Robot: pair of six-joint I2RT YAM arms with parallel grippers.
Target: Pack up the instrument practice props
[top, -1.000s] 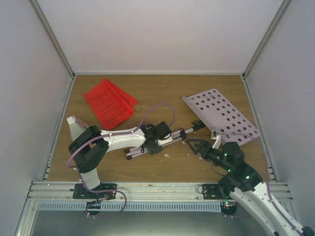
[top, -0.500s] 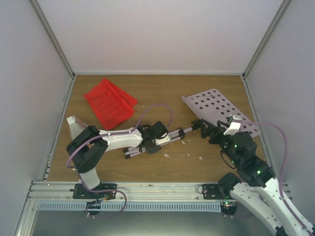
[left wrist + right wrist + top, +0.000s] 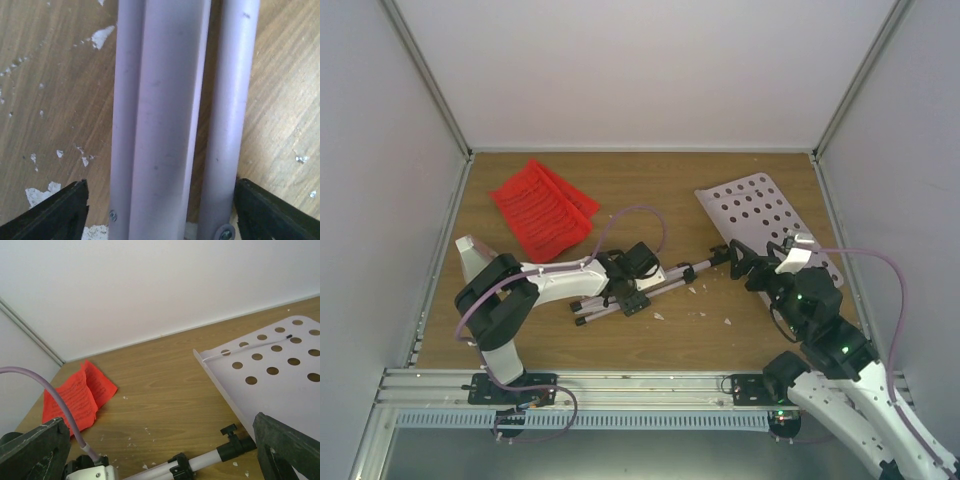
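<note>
The music stand lies flat on the wooden floor. Its pale perforated plate [image 3: 765,222] [image 3: 270,372] is at the right, and its folded silver tripod legs [image 3: 665,280] [image 3: 165,115] run left from it. My left gripper [image 3: 628,295] [image 3: 160,212] straddles the legs, open, with a gap beside the left finger [image 3: 55,215]. My right gripper [image 3: 745,262] [image 3: 160,440] hangs wide open over the black clamp [image 3: 235,446] at the plate's foot, holding nothing. Red ribbed sheets [image 3: 542,208] [image 3: 75,397] lie at the far left. The white pyramid metronome [image 3: 468,255] peeks out behind my left elbow.
Small white crumbs [image 3: 692,290] [image 3: 102,36] are scattered on the wood around the stand. White walls close in the left, back and right. An aluminium rail [image 3: 640,380] runs along the near edge. A purple cable [image 3: 630,215] loops above my left wrist.
My left gripper's jaws have opened off the tripod legs. The right arm swung up and right to the plate's foot a second ago, and the plate has turned slightly.
</note>
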